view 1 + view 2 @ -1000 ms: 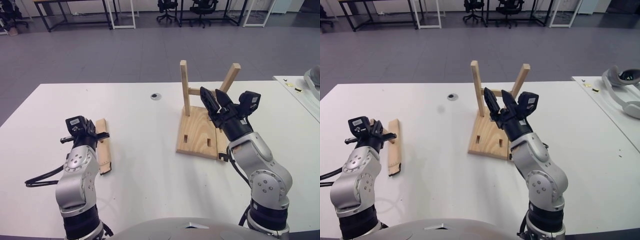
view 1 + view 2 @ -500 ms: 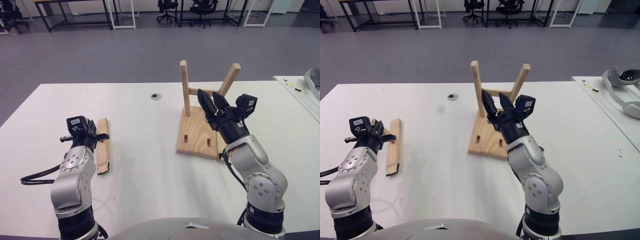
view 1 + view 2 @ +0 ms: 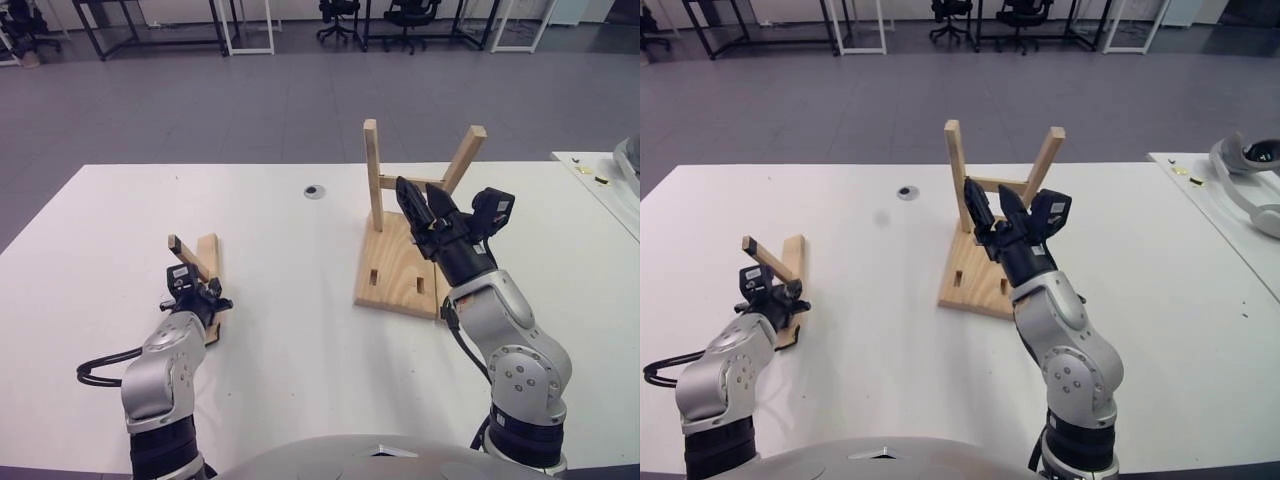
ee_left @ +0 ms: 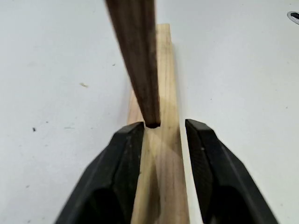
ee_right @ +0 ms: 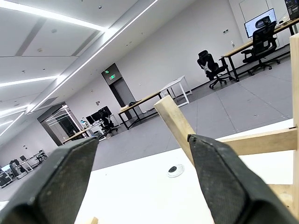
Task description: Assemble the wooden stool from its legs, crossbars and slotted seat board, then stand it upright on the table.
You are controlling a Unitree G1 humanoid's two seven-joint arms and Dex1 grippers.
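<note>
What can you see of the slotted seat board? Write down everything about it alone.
The seat board is a flat, pale wooden rectangle lying on the white table, right of centre. Two rectangular slots are cut near its near edge. From its far edge rise two legs, one upright, one leaning outward, joined by a crossbar. The right gripper, open, hangs over it; contact cannot be judged.

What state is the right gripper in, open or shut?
Open. The right gripper holds its fingers wide apart, gripping nothing.
</note>
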